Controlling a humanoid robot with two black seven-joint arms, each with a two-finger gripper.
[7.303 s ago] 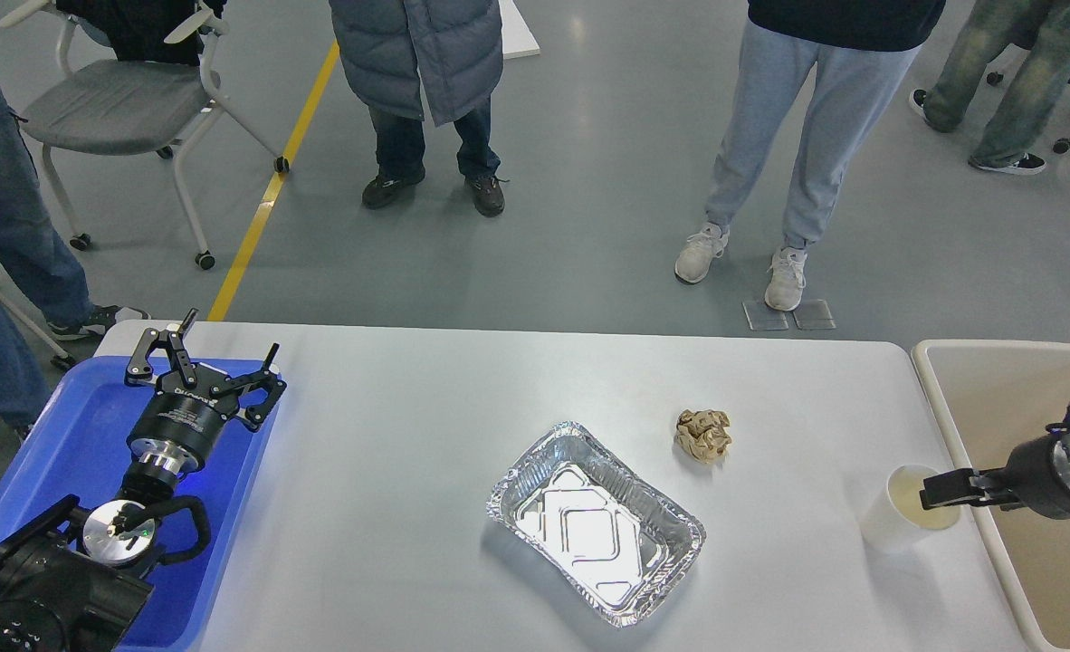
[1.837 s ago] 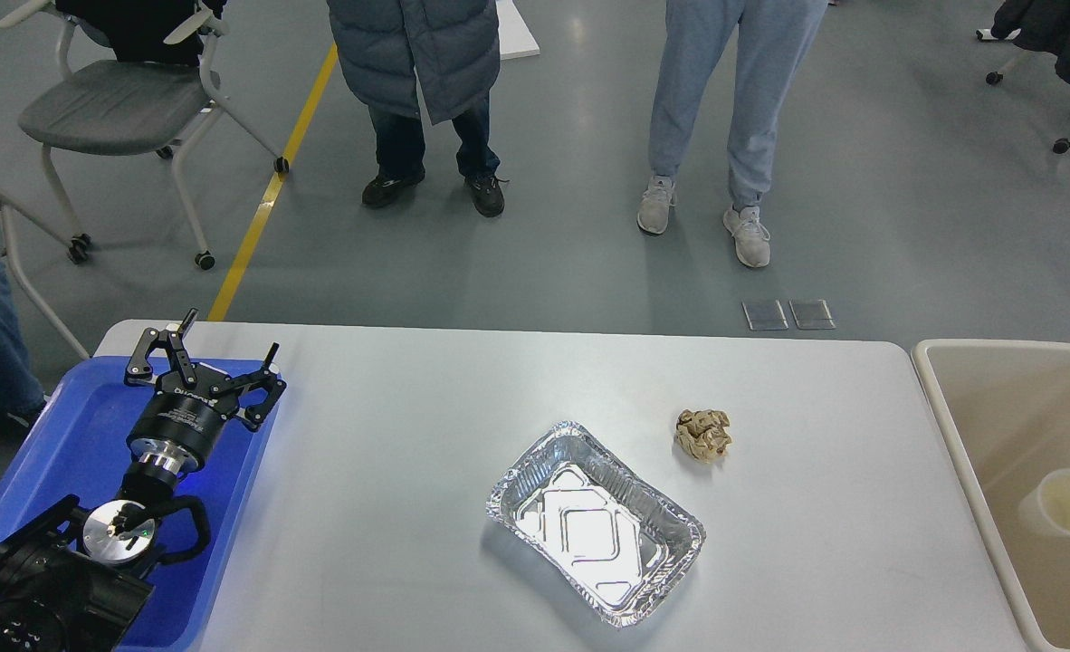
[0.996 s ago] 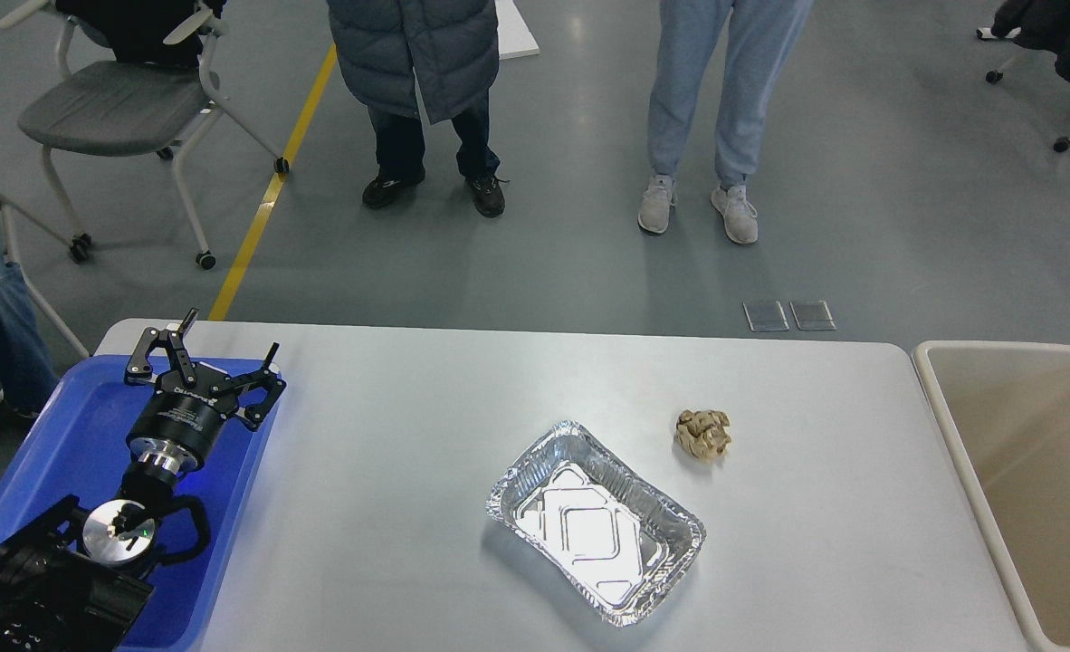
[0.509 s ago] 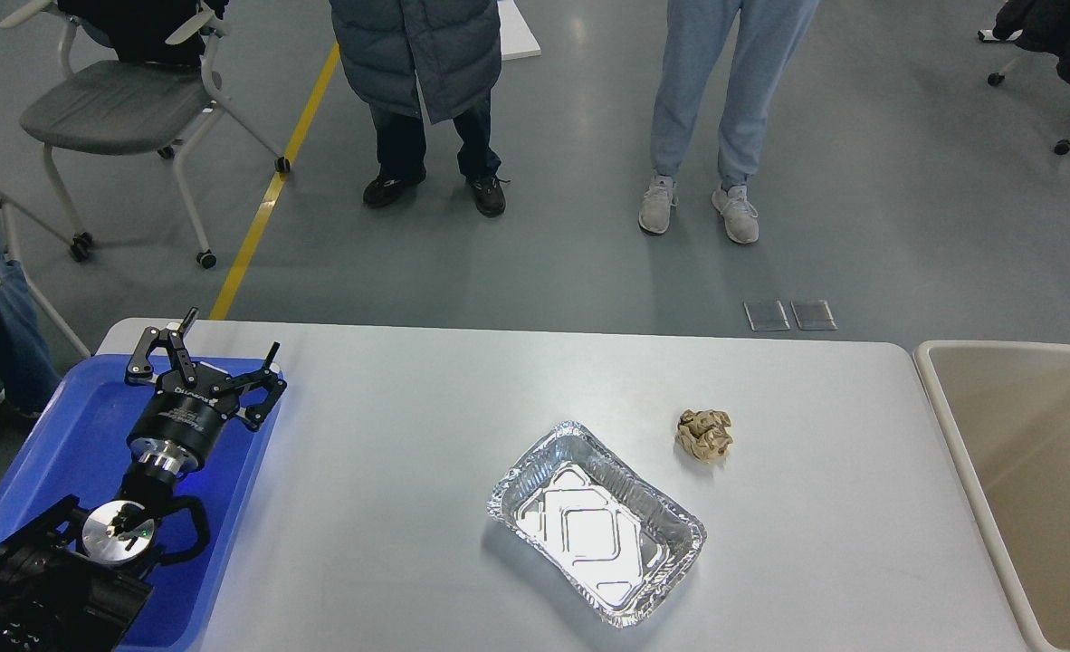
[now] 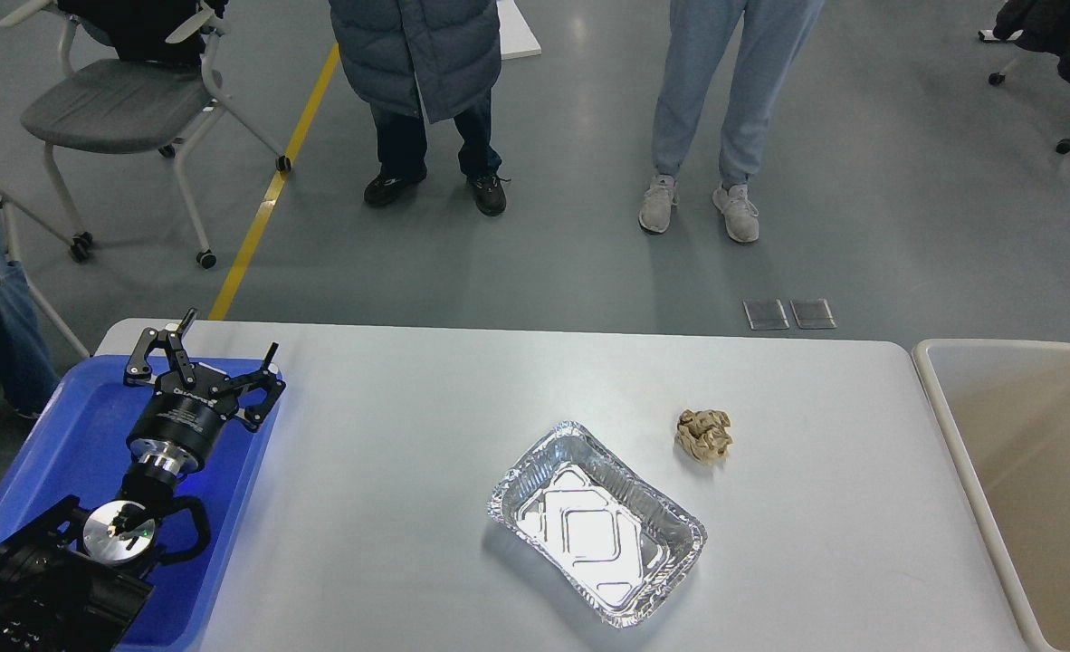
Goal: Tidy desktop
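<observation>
My left claw point(image 5: 202, 362) hangs over the far end of the blue tray point(image 5: 64, 453), fingers spread apart and holding nothing. My right claw is out of view, so I cannot say how it stands.

The worktop point(image 5: 390, 471) fills the lower half of the view, its long axis running left to right across me, with the tray at its left end and the beige bin point(image 5: 942, 407) at its right.

Two things lie on it: a foil pan point(image 5: 597, 523), right of centre and near me, and a crumpled paper ball point(image 5: 704, 435) just beyond the pan's right end, apart from it. The pan sits skewed, its long axis running from far-left to near-right.

I judge I am between picks, with these two things left to clear. The paper ball seems the easier next grab: a reach from the right side, fingers straddling it, closing gently since it will crush. The pan's thin rim would need a careful pinch.
</observation>
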